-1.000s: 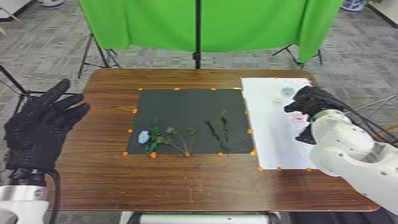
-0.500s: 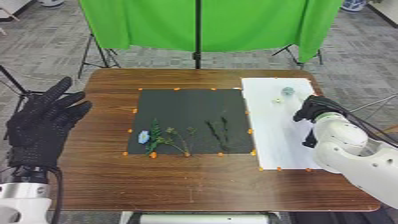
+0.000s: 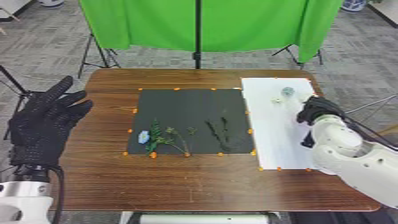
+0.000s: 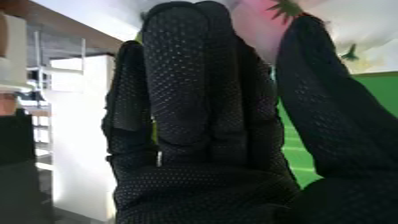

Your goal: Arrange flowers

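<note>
Right hand [image 3: 320,107] partly open, over white sheet [image 3: 277,135] edge; left hand [image 3: 40,125] open, by table [image 3: 98,175] edge; wide gap between.

Your right arm [image 3: 360,155]: white, smooth, rounded casings, small dark spots on shell. Your left arm [image 3: 25,192]: white casing too, dark wrist section above it. Black cable [image 3: 60,192] loops beside left wrist; dark cables run along right forearm. Your left hand [image 3: 40,130] and right hand [image 3: 318,111]: black fabric gloves, textured, fine pale flecks in weave, visible seams.
</note>
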